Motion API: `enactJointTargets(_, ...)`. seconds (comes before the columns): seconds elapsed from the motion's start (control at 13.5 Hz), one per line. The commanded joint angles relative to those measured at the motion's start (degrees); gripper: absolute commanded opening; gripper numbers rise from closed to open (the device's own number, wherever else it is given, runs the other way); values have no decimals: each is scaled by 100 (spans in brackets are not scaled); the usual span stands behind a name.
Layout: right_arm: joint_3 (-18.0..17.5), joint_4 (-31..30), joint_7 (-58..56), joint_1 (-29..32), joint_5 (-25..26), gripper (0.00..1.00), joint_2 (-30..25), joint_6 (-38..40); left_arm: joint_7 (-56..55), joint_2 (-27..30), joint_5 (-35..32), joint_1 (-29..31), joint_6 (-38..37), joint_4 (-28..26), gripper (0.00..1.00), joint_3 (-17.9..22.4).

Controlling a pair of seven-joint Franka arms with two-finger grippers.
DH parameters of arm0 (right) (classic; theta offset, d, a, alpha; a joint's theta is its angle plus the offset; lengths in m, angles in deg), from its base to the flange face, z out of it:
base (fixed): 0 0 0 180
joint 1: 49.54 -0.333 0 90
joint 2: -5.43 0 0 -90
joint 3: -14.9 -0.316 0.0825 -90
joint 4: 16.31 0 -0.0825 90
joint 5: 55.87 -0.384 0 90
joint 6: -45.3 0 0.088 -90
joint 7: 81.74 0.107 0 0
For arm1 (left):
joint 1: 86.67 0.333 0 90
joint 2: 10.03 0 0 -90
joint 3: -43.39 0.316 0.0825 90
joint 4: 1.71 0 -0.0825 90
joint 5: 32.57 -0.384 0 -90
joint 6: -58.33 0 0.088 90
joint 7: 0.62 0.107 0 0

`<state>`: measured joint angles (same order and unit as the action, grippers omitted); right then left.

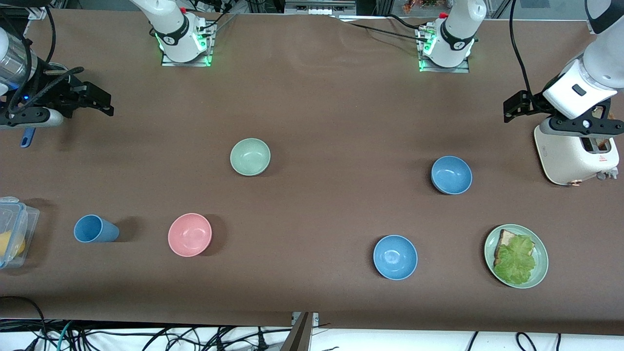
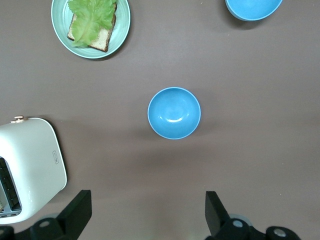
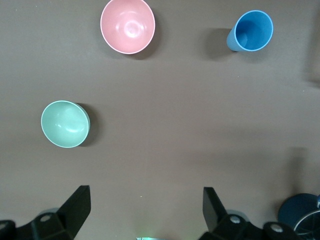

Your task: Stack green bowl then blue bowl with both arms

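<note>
Both my pincers are wide open and empty.

My left pincer hangs over the worktop at the left arm's end, just beside the white toaster. My right pincer hangs over bare worktop at the right arm's end.

The green bowl sits upright on the worktop, toward the right arm's end and farther from the front camera than the pink bowl. It touches nothing.

The blue bowl, the duller one, sits upright toward the left arm's end, near the toaster. It shows between my left fingers in the left wrist view, well apart from them. It is well apart from the green bowl.

The brighter blue bowl lies nearer the front camera than the blue bowl.

The green plate, with bread and lettuce on it, lies beside the brighter bowl toward the left arm's end.

The blue cup stands beside the pink bowl toward the right arm's end. A clear plastic box with something yellow inside sits at that edge.
</note>
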<state>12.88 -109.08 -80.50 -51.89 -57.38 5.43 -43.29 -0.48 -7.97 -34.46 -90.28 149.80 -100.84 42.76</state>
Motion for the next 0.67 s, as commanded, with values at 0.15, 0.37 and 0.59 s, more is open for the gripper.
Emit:
enactJointTargets(0.15,-53,58,-36,68,72,99,-27,43,-75,23,-100,-8,-113,87,100,-51)
enactJointTargets(0.37,-53,58,-1,68,72,99,-35,43,-75,15,-92,-17,-113,87,100,-60)
enactJointTargets(0.59,-35,58,-19,68,63,99,-35,43,-75,15,-100,-17,-104,96,100,-51)
